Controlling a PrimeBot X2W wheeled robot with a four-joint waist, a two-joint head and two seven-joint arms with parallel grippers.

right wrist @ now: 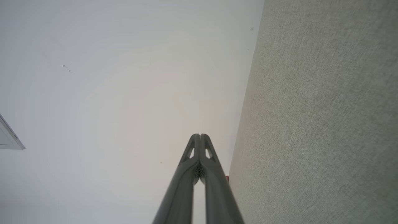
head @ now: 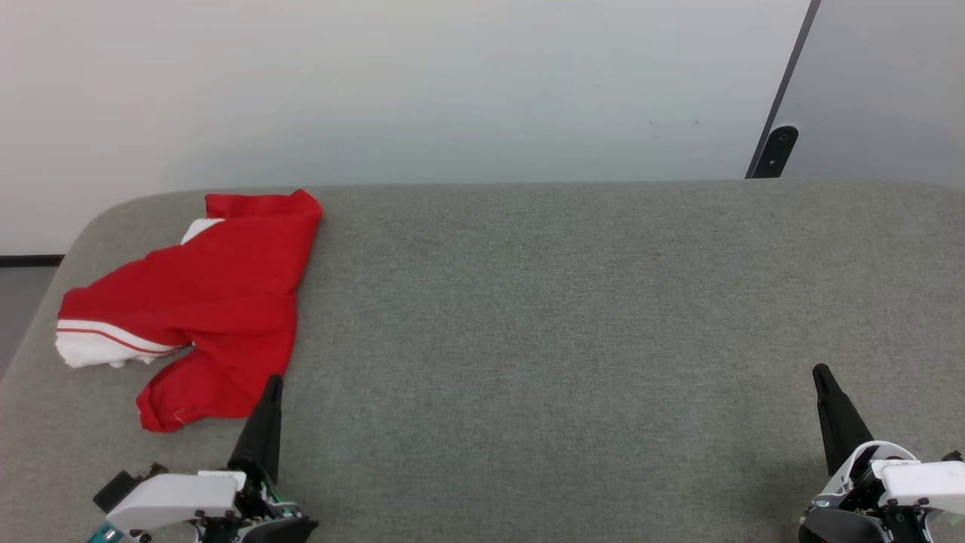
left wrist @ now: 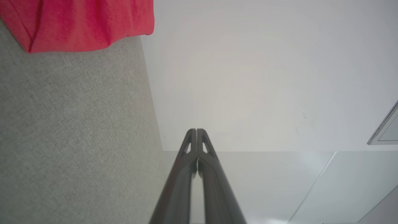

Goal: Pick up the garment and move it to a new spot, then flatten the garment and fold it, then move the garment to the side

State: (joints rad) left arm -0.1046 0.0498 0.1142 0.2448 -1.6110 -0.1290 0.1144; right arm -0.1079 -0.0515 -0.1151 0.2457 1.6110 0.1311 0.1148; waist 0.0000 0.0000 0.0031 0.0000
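Cloth of grey weave covers the tabletop [head: 565, 339], which spans the head view under a pale wall [head: 452, 90]. The garment [head: 219, 294] lies crumpled on the far left part of the tabletop, mostly red, with a white sleeve and red-and-white striped trim toward the left edge. The left end effector [head: 273, 381] rises at the lower left, fingers pressed together and empty, its tip just beside the garment's near hem. The right end effector [head: 820, 371], also pressed together and empty, stands well apart at the lower right.
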